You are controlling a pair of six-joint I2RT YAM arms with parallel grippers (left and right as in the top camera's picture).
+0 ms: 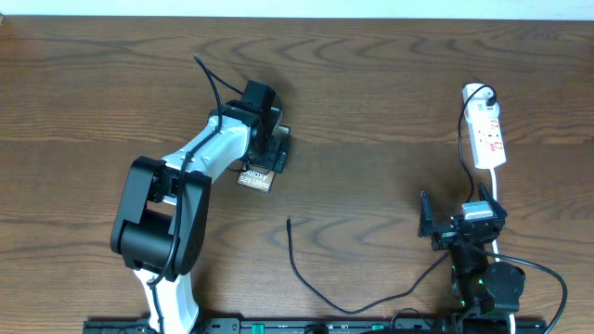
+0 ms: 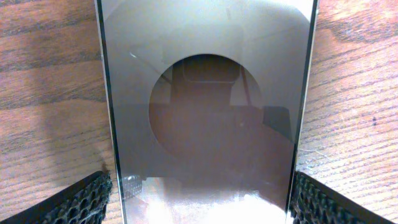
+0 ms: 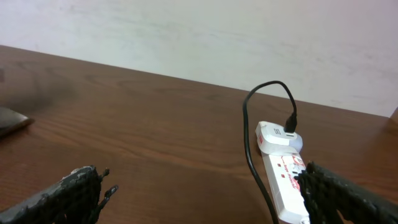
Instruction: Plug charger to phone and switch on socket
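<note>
Left wrist: open left claw [image 2: 199, 200] straddles phone [image 2: 205, 93]; overhead alone: charger [image 1: 290, 246] lying loose.

I see the flat glossy grey-brown phone [image 1: 257, 178], white-lettered, lying left of the desk's centre and skewed to its edges. The thin black charger cable [image 1: 291, 255] rests its free plug tip [image 1: 289, 221] mid-desk, then curves toward the near edge. The white power strip [image 1: 488, 134], red-marked, lies lengthwise near the far right corner.
</note>
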